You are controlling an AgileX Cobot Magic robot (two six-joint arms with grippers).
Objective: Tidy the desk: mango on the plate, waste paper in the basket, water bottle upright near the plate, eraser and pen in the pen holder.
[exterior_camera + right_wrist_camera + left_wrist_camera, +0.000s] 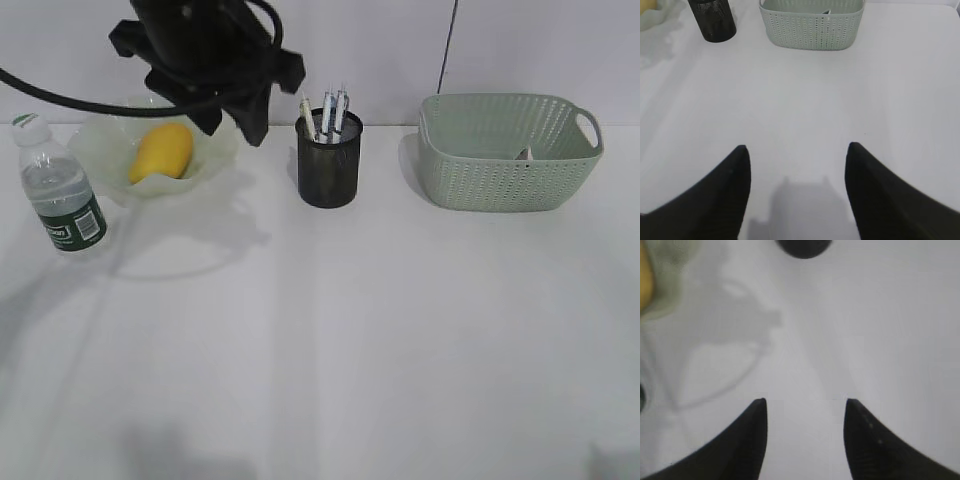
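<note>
Counter point(400, 340) white. Basket point(505, 155) far right, paper scrap barely visible inside. Plate point(150, 155) far left holds mango point(162, 150); left gripper point(805, 412) above, empty, fingers apart. Pen holder point(329, 160) between, pens inside. Bottle point(60, 185) upright beside plate. Right gripper point(797, 160) spread, empty, near counter edge.

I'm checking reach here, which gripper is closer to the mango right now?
Left. The left gripper hangs open above the desk right beside the plate holding the mango. The right gripper, also open, is out over bare desk, facing the distant basket.
</note>
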